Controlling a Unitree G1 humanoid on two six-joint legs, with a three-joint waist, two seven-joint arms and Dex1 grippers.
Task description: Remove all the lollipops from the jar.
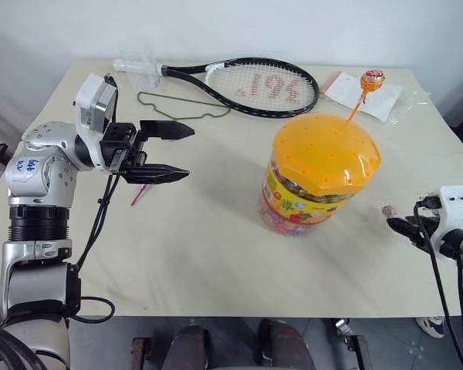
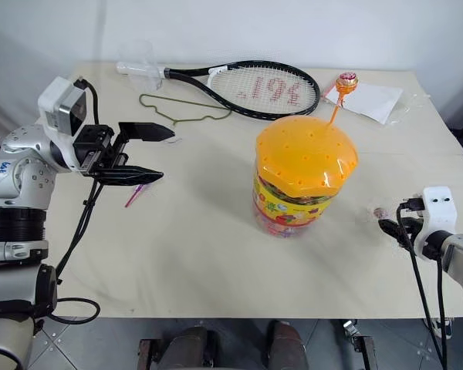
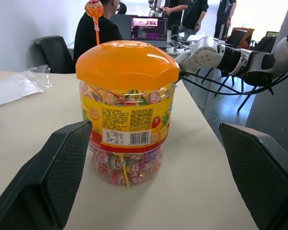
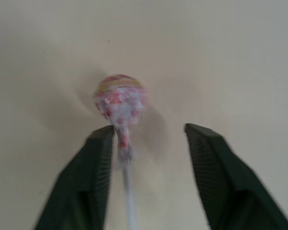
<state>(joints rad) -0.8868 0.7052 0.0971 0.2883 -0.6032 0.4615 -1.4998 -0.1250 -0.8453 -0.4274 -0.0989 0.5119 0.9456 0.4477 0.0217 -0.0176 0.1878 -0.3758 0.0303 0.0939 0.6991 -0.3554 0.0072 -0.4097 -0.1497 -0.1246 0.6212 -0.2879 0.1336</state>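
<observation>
Your right gripper [image 4: 146, 143] sits low at the right edge of the pale bench [image 1: 216, 262], fingers parted, with the brownish-pink wrapped lollipop on a white stick [image 4: 120, 103] lying on the bench between them, its stick against one finger; that reads as a set-down, the sweet no longer pinched. Your left gripper [image 1: 170, 152] hangs level above the bench's left side, fingers spread wide and empty, aimed across at the large round clear plastic jar with the orange domed lid [image 1: 316, 173], probably waiting its turn. The jar stands near the middle of the bench, and one orange lollipop on an orange stick [image 1: 368, 85] stands upright in a hole of its lid, so the job looks unfinished. A pink stick [image 1: 140, 194] lies on the bench just below your left fingers; its head is hidden. On the jar's yellow label band there is a barcode and fruit pictures, the print too small to read. The black tennis racket [image 1: 255, 83] behind carries red marks on its strings, resembling digits, which I can't read with confidence.
</observation>
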